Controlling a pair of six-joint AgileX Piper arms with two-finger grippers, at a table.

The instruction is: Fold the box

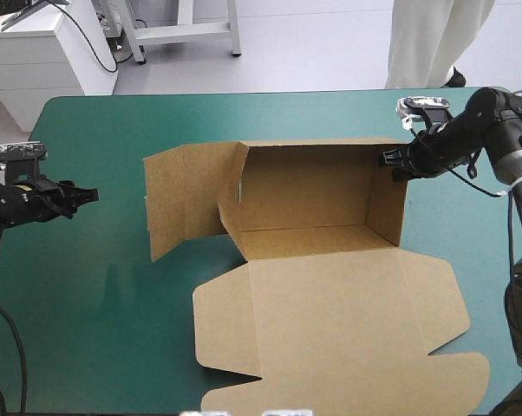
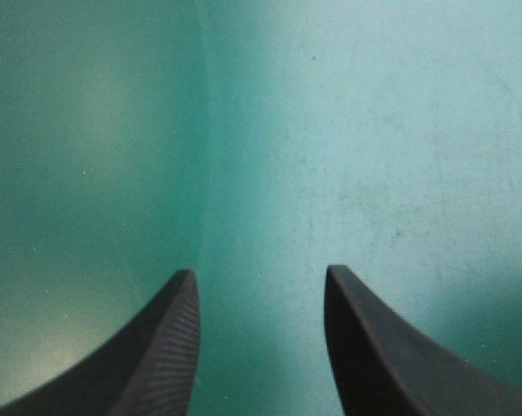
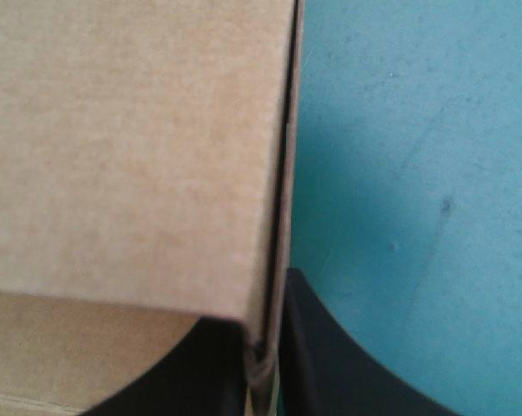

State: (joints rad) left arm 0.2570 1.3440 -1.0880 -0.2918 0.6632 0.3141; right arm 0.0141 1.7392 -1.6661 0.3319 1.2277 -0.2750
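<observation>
One brown box [image 1: 322,260] is seen from above in the middle of the teal-green worktop [image 1: 96,295]. Its back and right walls are raised, and its lid is laid flat on the near side. The right gripper [image 1: 388,159] is placed at the box's right wall. The left gripper [image 1: 89,196] is seen well apart, left of the box.

At the left wrist, the black fingers [image 2: 157,347] are held wide, with only bare worktop between them.

At the right wrist, the box's wall is pinched between nearly closed fingers.
</observation>
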